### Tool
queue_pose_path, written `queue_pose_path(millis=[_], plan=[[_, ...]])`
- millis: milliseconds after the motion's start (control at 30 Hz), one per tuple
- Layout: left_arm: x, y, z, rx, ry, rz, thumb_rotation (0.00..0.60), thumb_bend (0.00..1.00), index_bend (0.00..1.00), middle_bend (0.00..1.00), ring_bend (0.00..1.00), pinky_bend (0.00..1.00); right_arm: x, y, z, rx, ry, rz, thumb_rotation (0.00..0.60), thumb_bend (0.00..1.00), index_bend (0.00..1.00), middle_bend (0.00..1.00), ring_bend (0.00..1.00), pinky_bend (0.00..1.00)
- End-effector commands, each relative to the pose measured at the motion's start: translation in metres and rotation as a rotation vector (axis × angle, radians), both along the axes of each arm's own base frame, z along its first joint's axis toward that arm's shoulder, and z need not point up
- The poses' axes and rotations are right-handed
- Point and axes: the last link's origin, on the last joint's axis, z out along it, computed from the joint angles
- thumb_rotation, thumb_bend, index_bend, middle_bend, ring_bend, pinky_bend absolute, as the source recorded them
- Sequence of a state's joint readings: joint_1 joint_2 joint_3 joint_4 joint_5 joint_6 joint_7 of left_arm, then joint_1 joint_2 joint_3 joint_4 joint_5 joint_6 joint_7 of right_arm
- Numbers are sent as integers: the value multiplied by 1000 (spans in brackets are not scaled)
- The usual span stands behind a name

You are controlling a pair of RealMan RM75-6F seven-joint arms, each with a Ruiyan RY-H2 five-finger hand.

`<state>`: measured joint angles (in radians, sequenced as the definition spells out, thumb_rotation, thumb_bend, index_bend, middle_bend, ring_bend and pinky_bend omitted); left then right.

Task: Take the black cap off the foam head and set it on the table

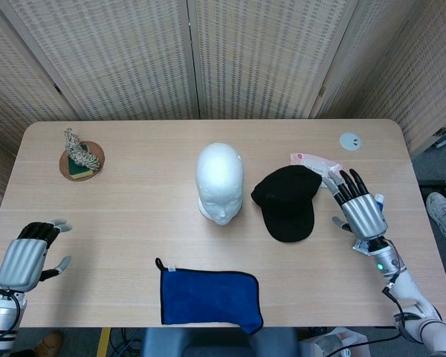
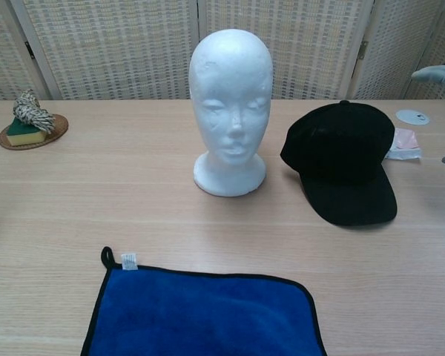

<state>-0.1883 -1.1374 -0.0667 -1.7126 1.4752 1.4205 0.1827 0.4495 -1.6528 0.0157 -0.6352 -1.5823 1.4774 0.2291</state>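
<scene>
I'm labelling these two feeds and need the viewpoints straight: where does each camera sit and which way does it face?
Head view: high up, looking down on the whole table; shows the left hand and right hand.
Chest view: low at the near edge, looking level across; only the right hand's fingertips at the right border.
Shared: foam head, black cap, blue cloth.

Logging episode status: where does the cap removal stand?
Done: the foam head is bare and the black cap lies flat on the table beside it. In hand: nothing; the right hand is open and clear of the cap, the left hand idle. Nothing visibly left.
</scene>
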Motion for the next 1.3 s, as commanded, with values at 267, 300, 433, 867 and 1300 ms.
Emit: queue_pose_path(millis=[267,300,433,867,1300], plan=[[-4,4,0,19,-2,7,600,218,302,256,245,181,1,35,65,-90,5,-86,600,0,0,0,0,0],[-5,4,1,20,-2,11,600,218,302,256,245,181,1,38,69,-93,5,-98,600,0,0,0,0,0],[-9,5,3,34,0,25,600,218,303,256,245,181,3,52,84,-97,13,-137,600,0,0,0,0,0],[-14,2,4,54,-10,40,600,218,303,256,245,181,7,96,104,-67,-3,-258,600,0,0,0,0,0],[-11,0,1,39,-25,19,600,218,302,256,245,181,-3,120,99,-61,-48,-332,600,0,0,0,0,0]])
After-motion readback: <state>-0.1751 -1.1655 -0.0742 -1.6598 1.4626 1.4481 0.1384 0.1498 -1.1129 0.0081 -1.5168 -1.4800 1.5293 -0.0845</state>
